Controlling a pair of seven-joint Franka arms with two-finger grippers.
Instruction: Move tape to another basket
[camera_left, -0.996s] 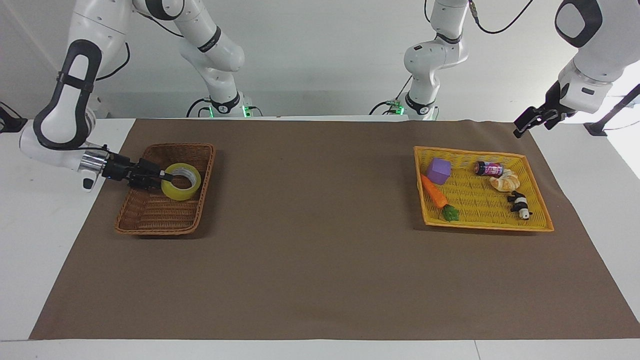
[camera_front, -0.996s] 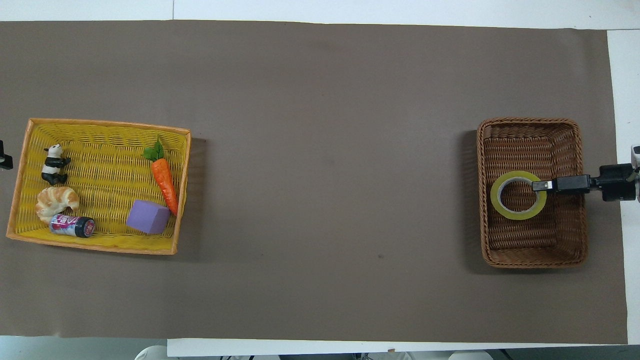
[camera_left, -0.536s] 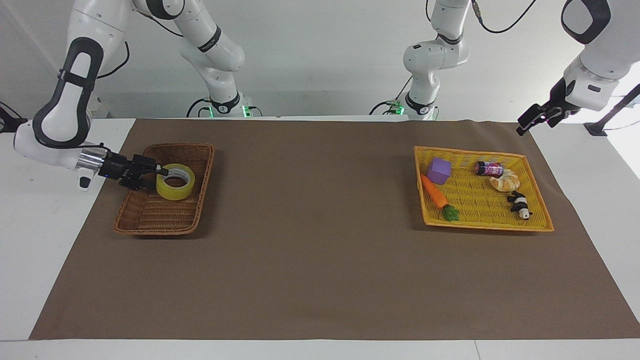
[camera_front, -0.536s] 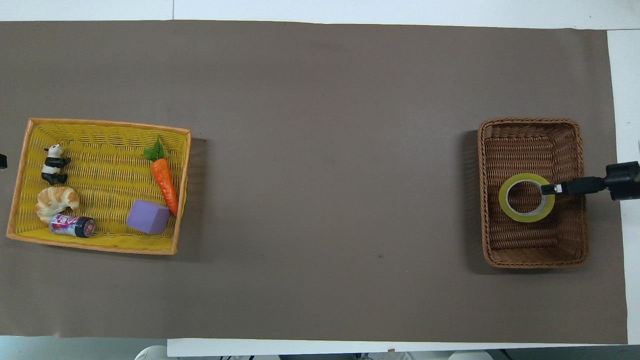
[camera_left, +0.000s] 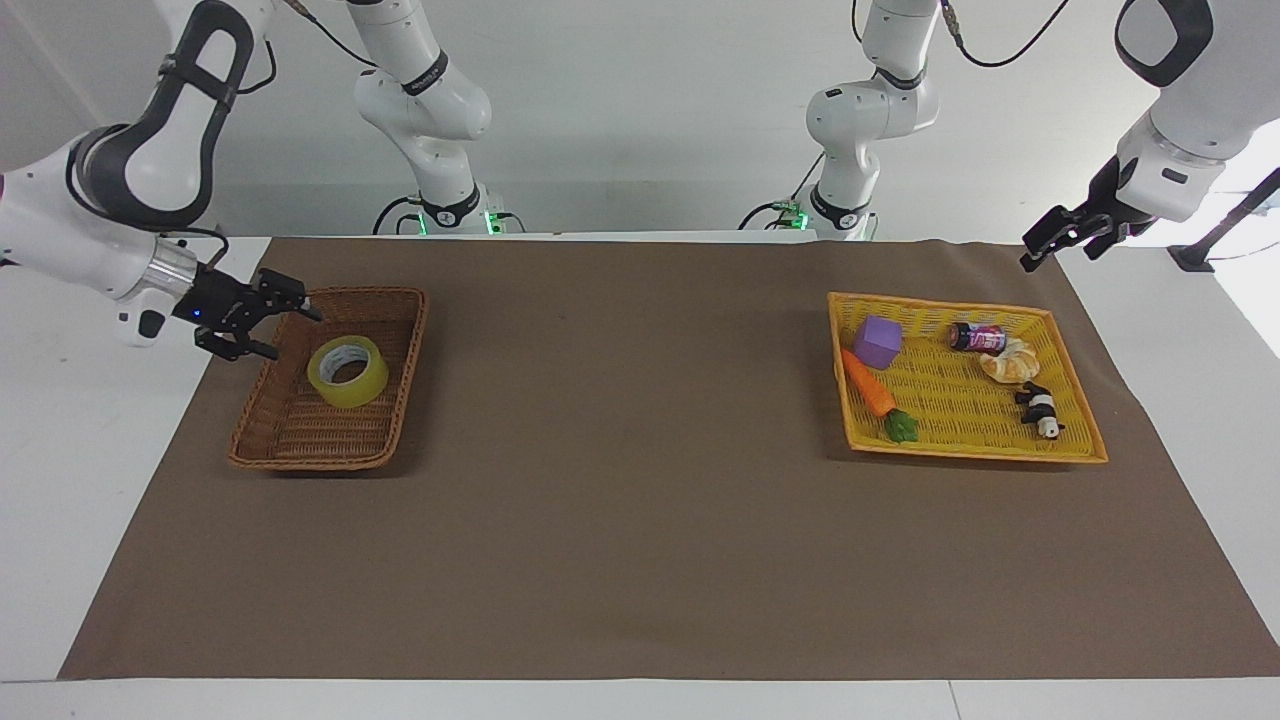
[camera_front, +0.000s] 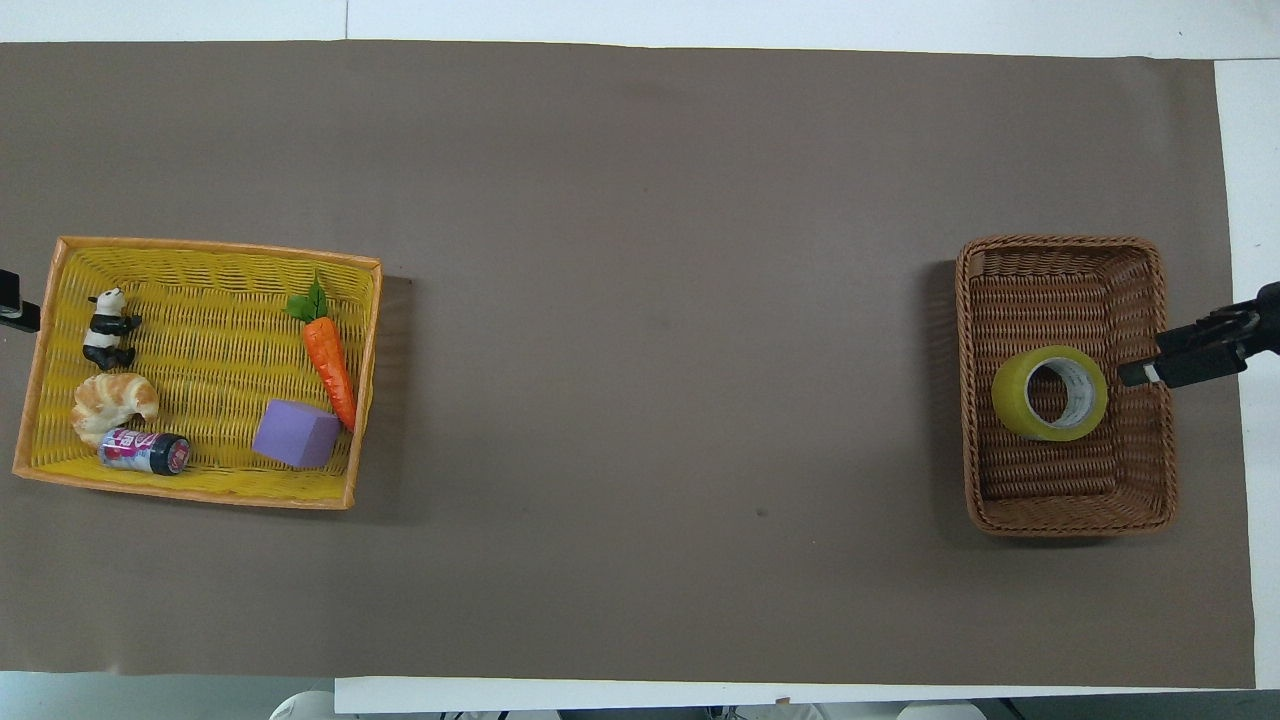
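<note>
At the right arm's end of the worktop (camera_left: 640, 560), one brown wicker basket (camera_left: 290, 440) sat on the brown mat (camera_left: 620, 500), and the single roll of tape (camera_left: 348, 371) lay flat inside it, roughly at its middle and free of the end effector. The right end effector (camera_left: 285, 328) hovered over the basket's outer rim, its fingers spread apart and holding nothing. Well apart from the wicker basket, toward the left arm's end, sat one yellow tray basket (camera_left: 1085, 440) holding five things: one purple block (camera_left: 877, 342), one carrot (camera_left: 870, 385), one small can (camera_left: 977, 338), one croissant (camera_left: 1010, 362) and one panda figure (camera_left: 1040, 410). The left end effector (camera_left: 1055, 235) waited in the air beside the tray's outer corner; its fingers were parted. Between the wicker basket and the tray lay a wide bare stretch of mat. The wicker basket stood just inside the mat's edge at the right arm's end.
</note>
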